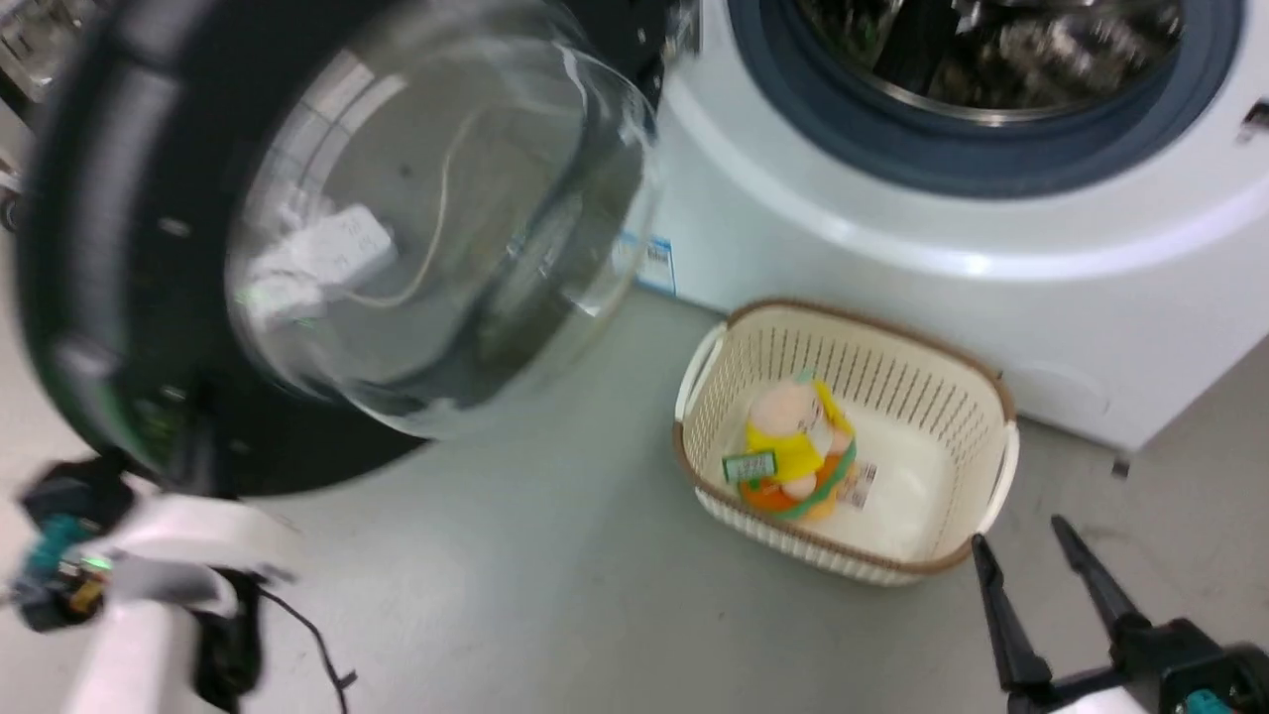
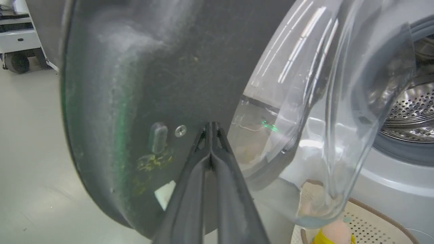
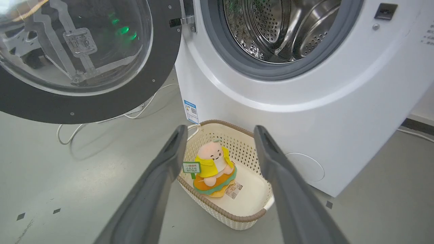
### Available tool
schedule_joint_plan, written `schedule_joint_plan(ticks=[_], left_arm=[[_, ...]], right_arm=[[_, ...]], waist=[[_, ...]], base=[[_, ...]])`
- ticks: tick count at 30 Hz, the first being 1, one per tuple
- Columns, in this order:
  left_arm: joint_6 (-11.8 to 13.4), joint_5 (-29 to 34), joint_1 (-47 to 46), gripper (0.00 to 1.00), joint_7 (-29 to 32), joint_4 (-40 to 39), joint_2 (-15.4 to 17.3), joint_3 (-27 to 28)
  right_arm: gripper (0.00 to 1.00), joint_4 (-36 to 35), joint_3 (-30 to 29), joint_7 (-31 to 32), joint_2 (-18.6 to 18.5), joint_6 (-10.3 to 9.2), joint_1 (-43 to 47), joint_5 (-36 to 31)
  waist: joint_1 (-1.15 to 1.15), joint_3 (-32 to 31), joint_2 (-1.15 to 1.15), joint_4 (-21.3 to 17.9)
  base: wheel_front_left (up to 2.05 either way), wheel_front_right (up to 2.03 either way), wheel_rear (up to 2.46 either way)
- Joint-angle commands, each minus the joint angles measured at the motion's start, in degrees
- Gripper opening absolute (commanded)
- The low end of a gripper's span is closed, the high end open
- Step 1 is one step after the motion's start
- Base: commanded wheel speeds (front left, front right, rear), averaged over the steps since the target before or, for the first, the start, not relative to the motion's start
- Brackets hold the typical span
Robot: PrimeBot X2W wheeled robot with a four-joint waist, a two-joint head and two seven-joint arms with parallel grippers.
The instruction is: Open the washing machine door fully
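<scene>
The washing machine door [image 1: 119, 248] stands swung out to the left of the washing machine [image 1: 892, 228], its glass bowl bulging toward me. In the left wrist view my left gripper [image 2: 212, 126] is shut, with nothing between its fingers, and its tips rest against the door's [image 2: 135, 84] black inner rim beside a screw. My left forearm [image 1: 159, 595] sits below the door's lower edge. My right gripper [image 1: 1018, 531] hangs open and holds nothing, apart from the door. It points [image 3: 220, 128] at the floor in front of the machine [image 3: 305, 101]. The door's [image 3: 101, 101] hinge [image 3: 184, 22] shows at the machine's left.
A cream basket [image 1: 952, 367] with a yellow and orange plush toy [image 1: 793, 446] stands on the floor against the machine's front. A white cable [image 3: 67, 135] lies under the door. A wheeled cart [image 2: 17, 37] stands far off. Bare grey floor lies in front.
</scene>
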Motion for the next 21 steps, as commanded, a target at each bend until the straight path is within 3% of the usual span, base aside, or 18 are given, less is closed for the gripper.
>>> schedule_joint_plan(ticks=[1,12,21], left_arm=[[-0.6,-1.2,-2.5,0.0,-0.5,1.8,1.5,1.7],[-2.9,-4.8,-13.4,0.0,-1.7,15.4,8.3,9.2],[-5.0,-0.9,-12.8,0.0,-1.9,15.5,7.2,9.3]], right_arm=[[1.0,-0.8,-0.3,-0.3,-0.5,0.05,-1.4,-1.1],[1.0,-1.9,-2.5,-0.3,-3.2,0.05,-3.4,-1.7],[1.0,-0.9,-2.1,-0.3,-2.2,0.05,-3.6,-1.2]], waist=[[-0.02,4.5,0.0,-0.5],[-0.02,9.1,0.0,-2.5],[-0.02,6.3,0.0,-3.5]], base=[[0.0,0.0,0.0],[0.0,0.0,0.0],[0.0,0.0,0.0]])
